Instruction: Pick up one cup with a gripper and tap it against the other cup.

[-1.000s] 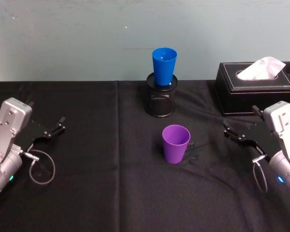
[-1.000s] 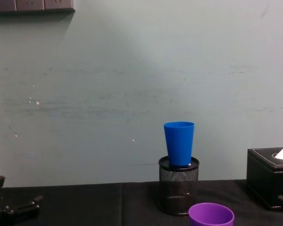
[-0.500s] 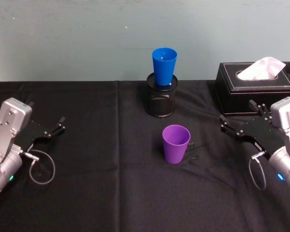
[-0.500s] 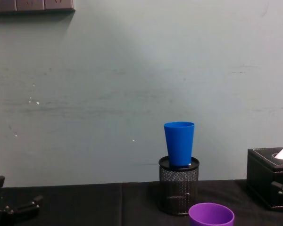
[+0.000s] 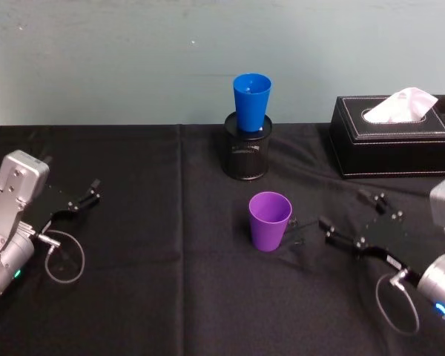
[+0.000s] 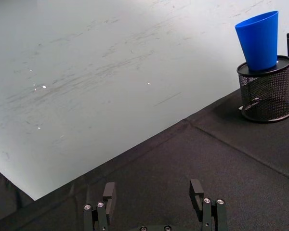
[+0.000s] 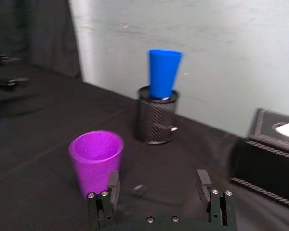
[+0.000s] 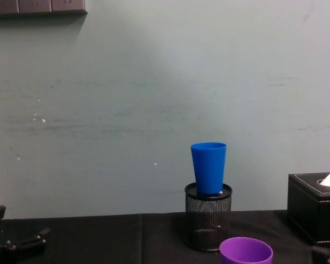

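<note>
A black cloth-covered table (image 5: 170, 297) is seen against a pale teal wall (image 5: 133, 59), with a row of wall sockets (image 8: 36, 5) high up in the chest view. The purple cup (image 5: 269, 221) is placed upright, mouth up, near the middle of the cloth, touched by nothing. At its 12 o'clock, well apart, a black mesh pen holder (image 5: 245, 156) is found by the wall, and the blue cup (image 5: 251, 100) is seated upright on its flat top, base down, rim well above the holder. At about 2 o'clock from the purple cup a black tissue box (image 5: 397, 137) is set by the wall, a white tissue (image 5: 404, 104) poking from its slot. The right gripper (image 7: 158, 180) is held low over the cloth at the purple cup's 3 o'clock, near but not touching, fingers spread wide and pointed toward it. A small dark item (image 7: 138, 189) is seen on the cloth between that gripper and the purple cup; what it is cannot be told. The left gripper (image 6: 152, 191) is parked at 9 o'clock by the table's left edge, well apart from both cups, fingers spread, nothing held.
</note>
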